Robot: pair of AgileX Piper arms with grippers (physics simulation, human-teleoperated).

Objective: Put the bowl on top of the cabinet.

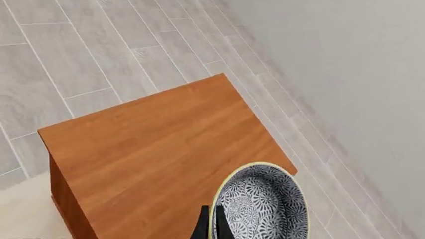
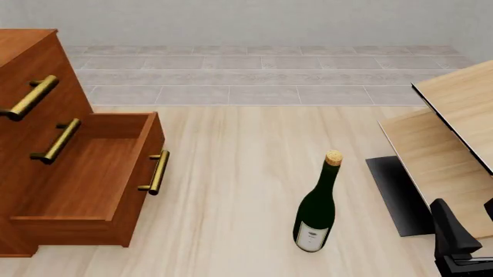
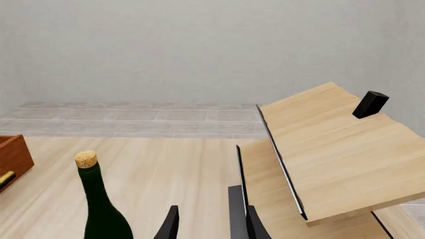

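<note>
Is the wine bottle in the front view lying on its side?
No. The wine bottle stands upright on the table, cork on top, right of the cabinet.

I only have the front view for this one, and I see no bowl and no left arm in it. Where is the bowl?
Observer: The left wrist view shows the bowl at the left gripper, its rim between the fingers.
Operator: Is it over the cabinet?
Observer: It's at a corner of the cabinet top, and part of it shows against the floor beyond the edge. I cannot tell whether it touches the top.
Operator: Is the right gripper holding anything?
Observer: No. The right wrist view shows the right gripper open and empty, beside the bottle.
</note>
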